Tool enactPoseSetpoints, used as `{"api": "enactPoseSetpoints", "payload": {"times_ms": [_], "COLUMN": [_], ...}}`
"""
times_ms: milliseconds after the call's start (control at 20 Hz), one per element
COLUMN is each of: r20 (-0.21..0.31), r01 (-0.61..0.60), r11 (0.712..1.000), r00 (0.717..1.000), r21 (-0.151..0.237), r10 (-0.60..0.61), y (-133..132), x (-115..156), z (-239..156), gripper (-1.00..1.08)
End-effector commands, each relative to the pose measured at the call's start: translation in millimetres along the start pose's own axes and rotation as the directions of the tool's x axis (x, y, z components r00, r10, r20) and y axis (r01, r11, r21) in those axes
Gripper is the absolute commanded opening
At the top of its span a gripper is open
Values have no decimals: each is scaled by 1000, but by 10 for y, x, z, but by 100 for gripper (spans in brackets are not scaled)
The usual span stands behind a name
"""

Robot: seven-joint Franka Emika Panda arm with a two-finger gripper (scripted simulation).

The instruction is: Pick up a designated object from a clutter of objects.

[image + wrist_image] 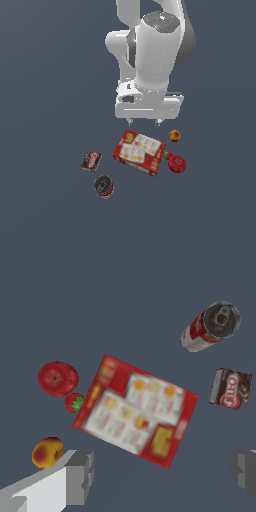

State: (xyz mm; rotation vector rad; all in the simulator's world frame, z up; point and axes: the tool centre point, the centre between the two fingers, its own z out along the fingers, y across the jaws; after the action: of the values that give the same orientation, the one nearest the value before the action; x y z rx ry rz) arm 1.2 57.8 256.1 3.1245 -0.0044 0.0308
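The tool (144,121) hangs wide open above the cracker box (139,152), small ball (174,135) untouched

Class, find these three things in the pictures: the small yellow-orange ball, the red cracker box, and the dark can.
small yellow-orange ball (47,452), wrist view, middle of its skin.
red cracker box (139,152), exterior view, centre of its printed top face.
dark can (104,186), exterior view, its round top end.

Light: even, fairly dim, no cast shadows on the dark slate-grey floor (45,75).
Sharpness: both renders soft; print on the flat red cracker box (136,411) blurred.
Glare: none.
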Motion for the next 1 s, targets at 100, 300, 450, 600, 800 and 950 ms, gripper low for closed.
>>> {"api": "enactPoseSetpoints", "payload": {"times_ms": [100, 300, 450, 600, 800, 950], "r20": [3, 5, 7, 10, 14, 16], "r01": [22, 45, 60, 73, 85, 91], "r11": [1000, 999, 998, 997, 996, 996], "r00": [1000, 999, 998, 997, 996, 996], "r21": [-9, -8, -4, 2, 11, 15], "r10": [-22, -45, -60, -73, -85, -91], "y": [-544, -1037, -1343, -1585, -1814, -1921], "x": [-127, -337, -519, -693, -888, -991], "z": [463, 875, 1128, 1327, 1516, 1605], "gripper": [100, 100, 100, 100, 100, 100]}}
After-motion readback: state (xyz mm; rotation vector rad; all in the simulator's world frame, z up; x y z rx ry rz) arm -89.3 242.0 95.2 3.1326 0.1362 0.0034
